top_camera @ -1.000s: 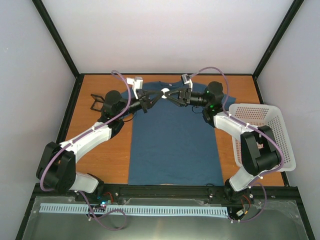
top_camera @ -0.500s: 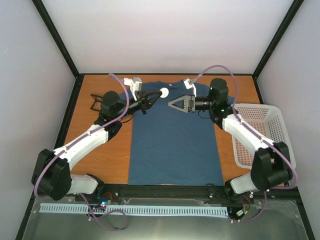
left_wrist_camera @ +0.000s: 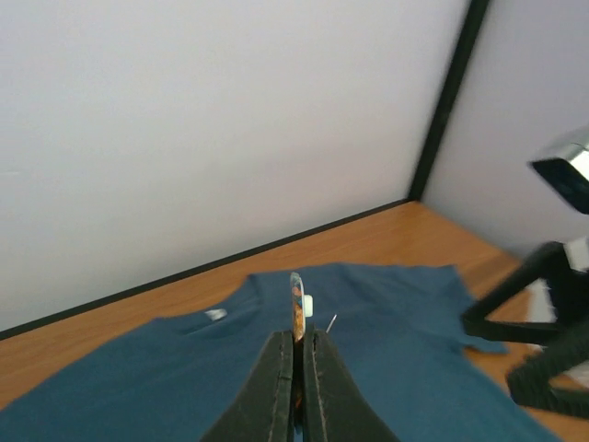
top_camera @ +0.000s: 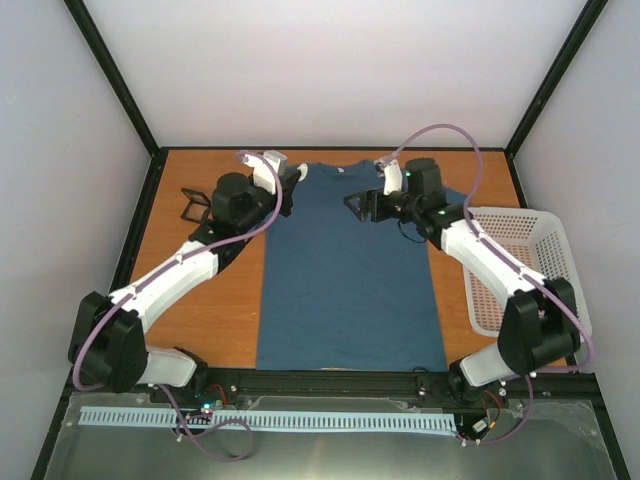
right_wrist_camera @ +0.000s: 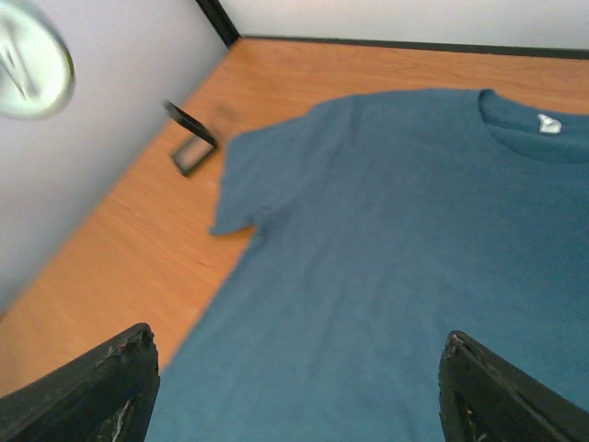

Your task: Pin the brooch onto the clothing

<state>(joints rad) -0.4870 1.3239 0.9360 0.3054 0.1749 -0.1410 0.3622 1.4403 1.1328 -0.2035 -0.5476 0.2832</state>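
The left gripper (left_wrist_camera: 296, 339) pinches the brooch (left_wrist_camera: 296, 296) over the shirt (top_camera: 345, 275), the right gripper (right_wrist_camera: 294, 348) gapes empty; next comes pinning it on.

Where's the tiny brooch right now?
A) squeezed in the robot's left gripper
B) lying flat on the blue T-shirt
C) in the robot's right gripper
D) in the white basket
A: the left wrist view shows the left gripper shut on the brooch, held edge-on with the T-shirt beyond it, while the right gripper is open and holds nothing.
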